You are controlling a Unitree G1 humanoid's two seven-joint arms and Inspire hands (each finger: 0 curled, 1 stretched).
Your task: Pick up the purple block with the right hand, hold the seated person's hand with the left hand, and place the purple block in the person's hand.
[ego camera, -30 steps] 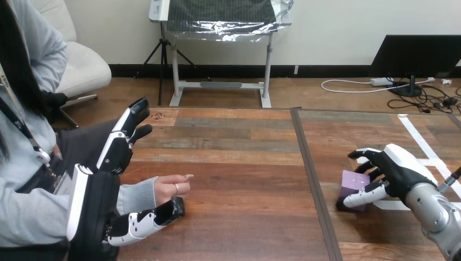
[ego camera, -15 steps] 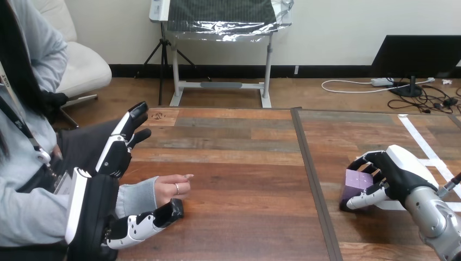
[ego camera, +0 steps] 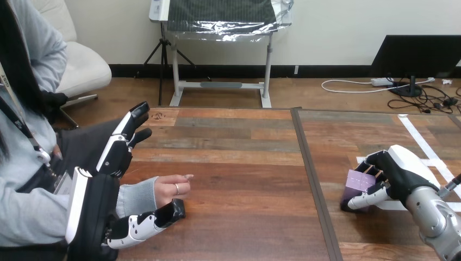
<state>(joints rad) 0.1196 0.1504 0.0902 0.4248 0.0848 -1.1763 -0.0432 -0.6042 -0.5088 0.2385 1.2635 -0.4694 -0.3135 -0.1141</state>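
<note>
Both robot hands are over the brown wooden table (ego camera: 239, 163). The right hand (ego camera: 399, 171) has its fingers curled over the small purple block (ego camera: 359, 180) at the table's right part, with the thumb at the block's near side. The left hand (ego camera: 93, 211) is wide open with straight fingers, and its thumb is held higher than the person's hand (ego camera: 171, 187), which rests on the table.

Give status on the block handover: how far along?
Done: the right robot hand has its fingers and thumb curled round the purple block, low at the table's right part. In hand: the left robot hand hovers open high above the table, not closed on the person's hand. Left: take hold of that hand, carry the block across, place it in the person's hand.
</note>
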